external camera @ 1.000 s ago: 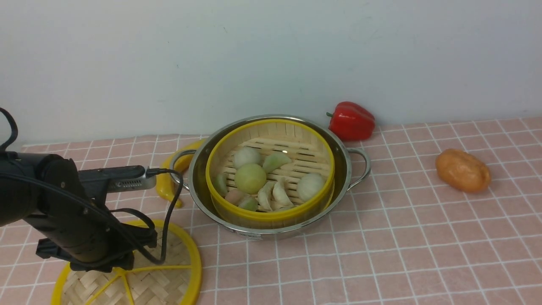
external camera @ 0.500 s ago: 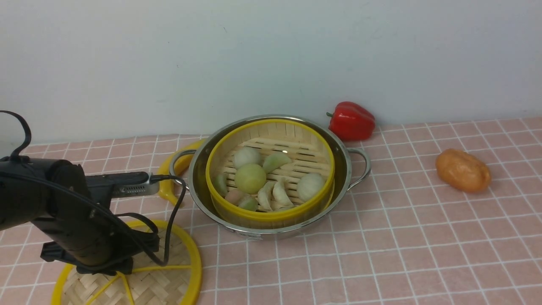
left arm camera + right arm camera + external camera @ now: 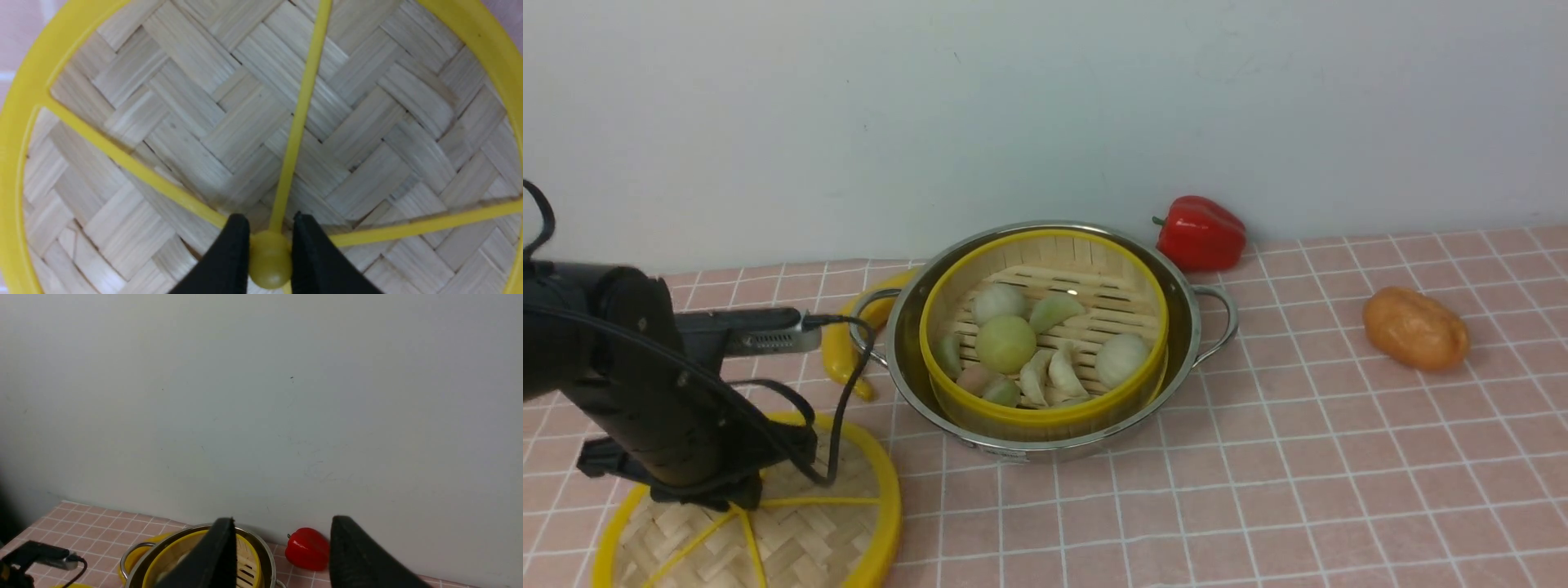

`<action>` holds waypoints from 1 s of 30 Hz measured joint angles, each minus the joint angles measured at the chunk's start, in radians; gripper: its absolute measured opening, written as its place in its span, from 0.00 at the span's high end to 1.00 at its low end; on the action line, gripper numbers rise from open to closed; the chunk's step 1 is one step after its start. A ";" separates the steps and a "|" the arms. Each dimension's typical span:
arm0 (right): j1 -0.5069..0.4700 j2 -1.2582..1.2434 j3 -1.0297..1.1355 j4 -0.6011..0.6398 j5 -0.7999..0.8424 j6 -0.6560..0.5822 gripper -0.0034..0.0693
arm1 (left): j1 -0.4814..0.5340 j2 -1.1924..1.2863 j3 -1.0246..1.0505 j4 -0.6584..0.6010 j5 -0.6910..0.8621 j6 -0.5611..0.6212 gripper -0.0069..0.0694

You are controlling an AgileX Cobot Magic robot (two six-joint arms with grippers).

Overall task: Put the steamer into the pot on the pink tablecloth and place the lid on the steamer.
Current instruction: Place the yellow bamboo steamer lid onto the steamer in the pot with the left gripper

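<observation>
The steamer, a bamboo basket with yellow rims, sits inside the shiny pot on the pink tablecloth. Buns and dumplings lie on its slatted floor. The woven lid is at the front left, partly under my left arm. In the left wrist view the lid fills the frame, and my left gripper is shut on its yellow centre knob, one black finger on each side. My right gripper hangs open and holds nothing, high above the pot.
A red pepper lies by the wall behind the pot. An orange vegetable rests at the right. A yellow banana curves round the pot's left handle, close to my left arm's cable.
The left jaws have closed on the lid's knob. The left arm and the lid have shifted a little to the left. The right gripper has not moved.
</observation>
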 joint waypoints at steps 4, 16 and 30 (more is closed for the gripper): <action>0.000 0.000 0.000 0.000 0.000 0.000 0.51 | 0.000 -0.026 -0.204 0.049 0.192 0.004 0.75; 0.000 0.000 0.000 0.000 0.000 0.000 0.51 | -0.203 0.139 -0.640 -0.032 0.312 0.086 0.75; 0.000 0.000 0.000 0.000 0.000 0.015 0.51 | -0.358 0.567 -1.138 -0.017 0.345 0.072 0.75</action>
